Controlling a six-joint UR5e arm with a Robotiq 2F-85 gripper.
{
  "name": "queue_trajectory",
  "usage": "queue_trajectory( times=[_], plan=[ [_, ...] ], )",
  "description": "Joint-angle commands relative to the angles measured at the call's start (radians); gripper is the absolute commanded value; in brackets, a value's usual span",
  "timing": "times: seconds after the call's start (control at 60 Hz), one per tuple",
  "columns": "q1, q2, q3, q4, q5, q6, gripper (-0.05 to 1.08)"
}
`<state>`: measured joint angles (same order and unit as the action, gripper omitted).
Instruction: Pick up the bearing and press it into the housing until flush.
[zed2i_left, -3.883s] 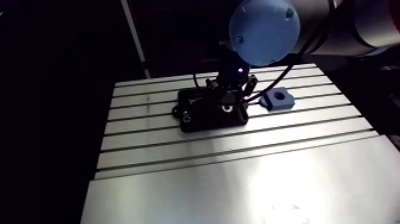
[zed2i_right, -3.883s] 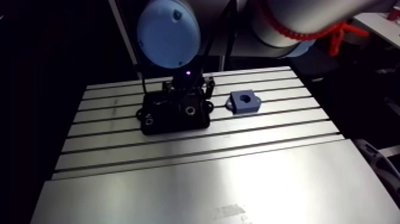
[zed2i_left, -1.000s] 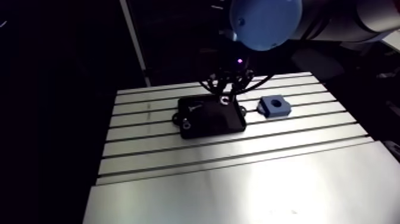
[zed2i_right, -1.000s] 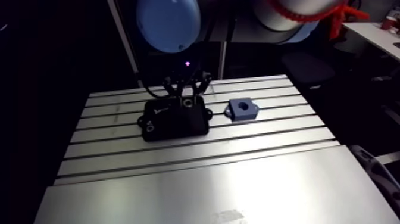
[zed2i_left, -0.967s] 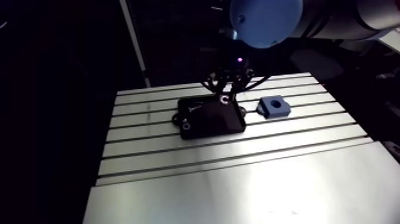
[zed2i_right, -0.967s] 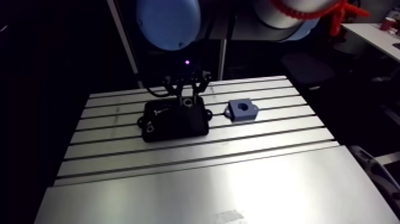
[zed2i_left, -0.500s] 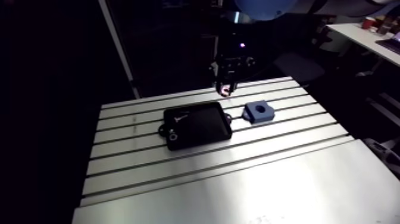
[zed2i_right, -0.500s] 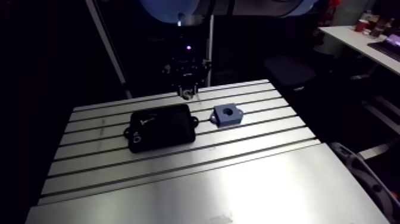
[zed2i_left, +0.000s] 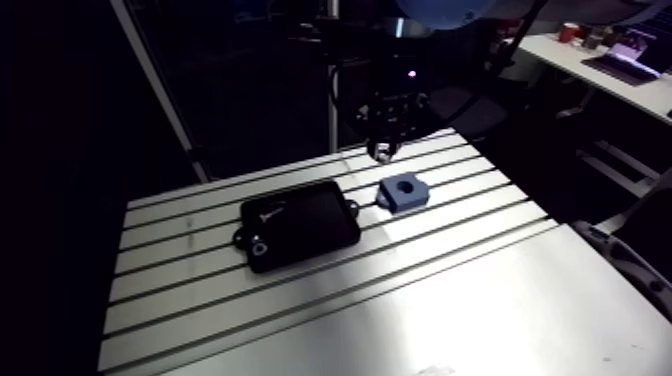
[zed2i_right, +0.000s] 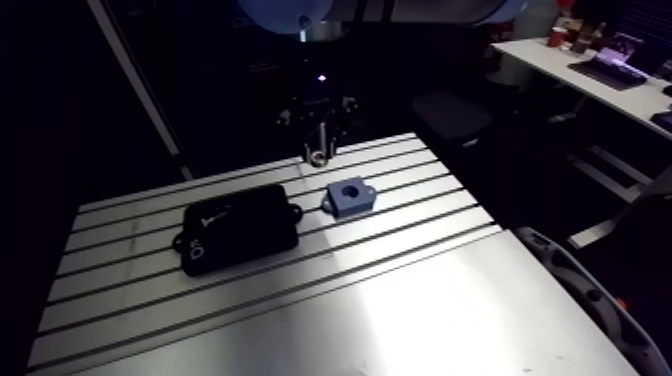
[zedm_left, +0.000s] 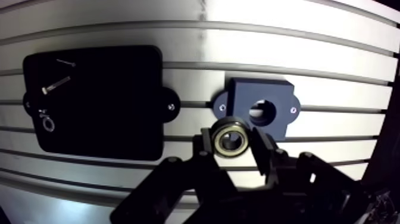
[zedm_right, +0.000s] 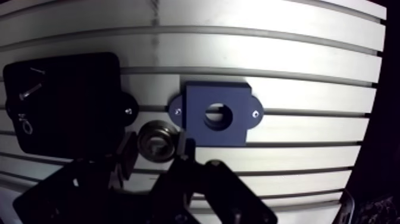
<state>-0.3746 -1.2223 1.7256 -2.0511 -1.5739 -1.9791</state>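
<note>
Gleaming round bearing (zedm_left: 231, 138) between black fingers (zedm_left: 205, 148)

My gripper (zedm_left: 233, 144), clamping the bearing (zedm_left: 231, 137), hangs in open air above the surface (zed2i_left: 430, 300), with a clear drop to the blue housing (zedm_left: 260, 109) just ahead. The black tray (zedm_left: 98, 101) lies just beside the housing, crowding that flank; the opposite flank is bare surface.

1. The slotted aluminium table (zed2i_left: 450, 300) has long grooves running left to right across its far half. Its near half is a smooth metal sheet.
2. A flat black rectangular tray (zed2i_left: 300, 222) with rounded corners and small side ears lies on the grooved part, left of centre.
3. A rectangular blue housing block (zed2i_left: 403, 191), round bore facing up, lies just right of the tray and slightly farther back, not touching it.
</note>
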Motion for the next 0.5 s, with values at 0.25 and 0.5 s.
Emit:
queue_trajectory(
  times=[0.25, 0.5],
  plan=[
    [-0.067, 0.044, 0.009, -0.04, -0.002, -0.04, 0.75],
    [-0.081, 0.062, 0.013, -0.055, -0.001, -0.045, 0.75]
  ],
)
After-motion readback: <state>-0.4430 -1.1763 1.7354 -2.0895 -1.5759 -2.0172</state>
